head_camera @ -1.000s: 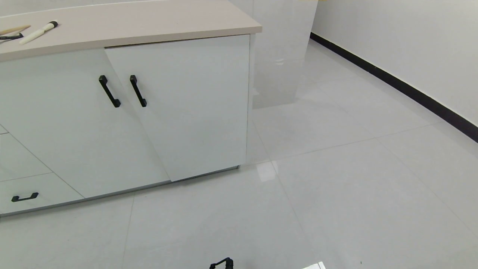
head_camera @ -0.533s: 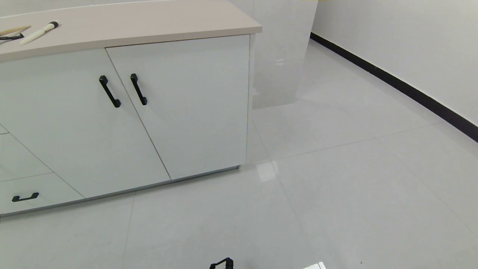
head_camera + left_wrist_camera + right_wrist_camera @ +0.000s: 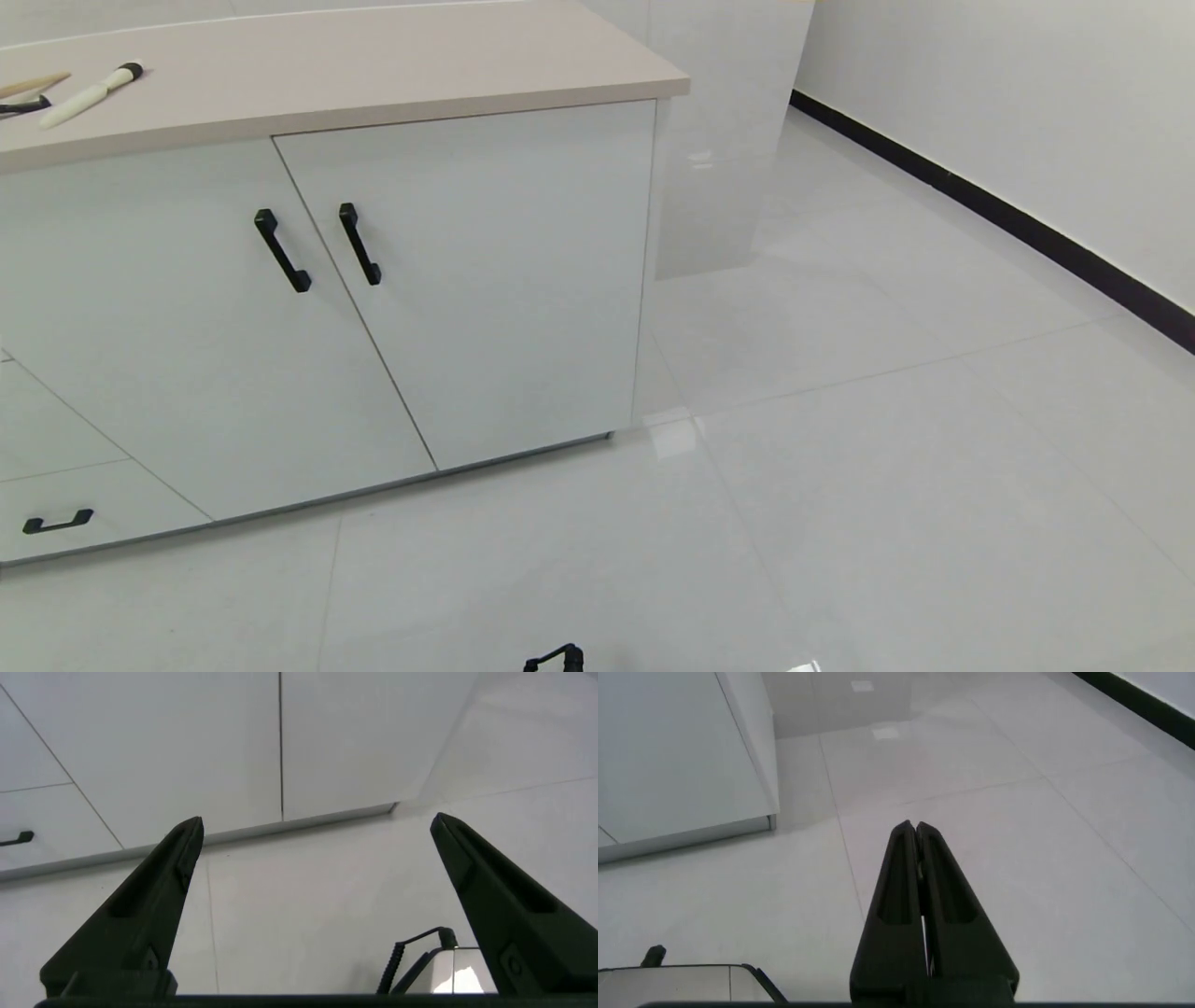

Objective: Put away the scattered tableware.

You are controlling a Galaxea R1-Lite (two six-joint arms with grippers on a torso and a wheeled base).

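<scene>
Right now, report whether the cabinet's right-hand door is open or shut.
Shut. The right-hand door sits flush with the left door, only a thin seam between them.

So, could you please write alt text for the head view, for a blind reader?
A white cabinet with two shut doors and black handles stands under a beige countertop, where utensils lie at the view's left edge. On the right, pale floor reaches a black baseboard.
</scene>
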